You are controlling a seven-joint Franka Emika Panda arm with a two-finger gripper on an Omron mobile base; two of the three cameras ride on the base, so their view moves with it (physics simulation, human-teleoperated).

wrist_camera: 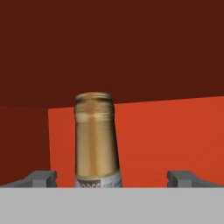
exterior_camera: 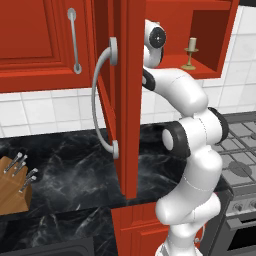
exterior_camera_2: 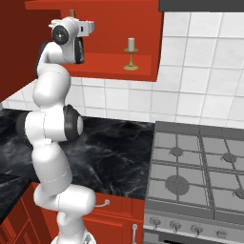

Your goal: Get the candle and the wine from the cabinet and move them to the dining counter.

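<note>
Cabinet (exterior_camera: 210,35) door stands swung open toward the room, its long curved silver handle (exterior_camera: 102,100) facing out. The arm reaches up into the open compartment.

Hand view: pincer (wrist_camera: 112,178) spread wide, finger tips (wrist_camera: 43,178) well apart at the bottom edge. The wine (wrist_camera: 95,140) stands upright between them, gold-foil neck and the top strip of pale label visible, set left of the midpoint of the gap. Neither tip touches the glass; nothing is pinched. Red back wall of the cabinet behind the bottle.

Right base view: the hand sits at the left part of the shelf, level with the bottle's top (exterior_camera_2: 72,13), which pokes up just behind it.

The candle (exterior_camera_2: 131,54) stands upright on the same shelf floor, right of the hand and apart from it, near the cabinet's right wall.

Below: black marble counter (exterior_camera: 65,170) with white tile behind, knife block (exterior_camera: 14,182) at the left, gas stove (exterior_camera_2: 200,167) at the right.
</note>
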